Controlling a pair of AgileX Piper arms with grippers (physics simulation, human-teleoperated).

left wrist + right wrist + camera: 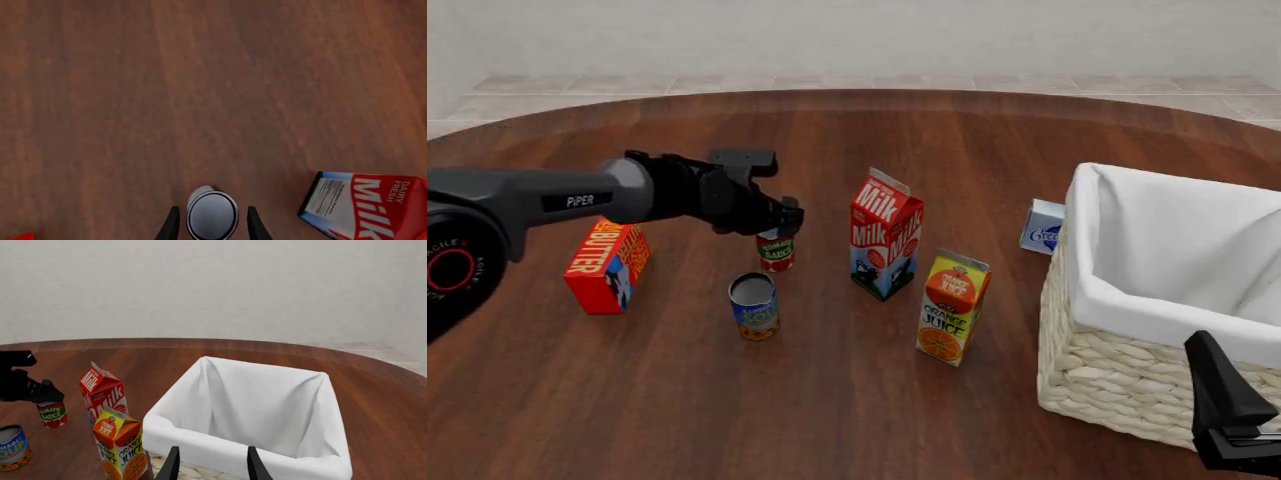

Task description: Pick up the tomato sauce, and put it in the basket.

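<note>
Straddling the tomato sauce can (777, 250), my left claw (778, 231) has a finger on either side of its grey lid, as my left wrist view shows (212, 215); whether the fingers press the metal or just flank it I cannot tell, though they look very close. The can seems to stand on the wooden table (827, 400), just beside the milk carton (885, 238), on the side away from the basket (1154, 310). Nothing suggests it has left the surface.

Near the milk carton also stand an orange juice carton (949, 306) and a blue and orange soup can (754, 306); a butter box (605, 265) sits farther out, beyond the soup can.

My right claw (212, 465) hangs by the basket's near wall, fingers parted, carrying nothing.

As I judge it, the approach is done and the grip is at best just forming. The lift, the carry past the milk carton and the drop onto the white lining all remain; the basket holds nothing that I can see.
</note>
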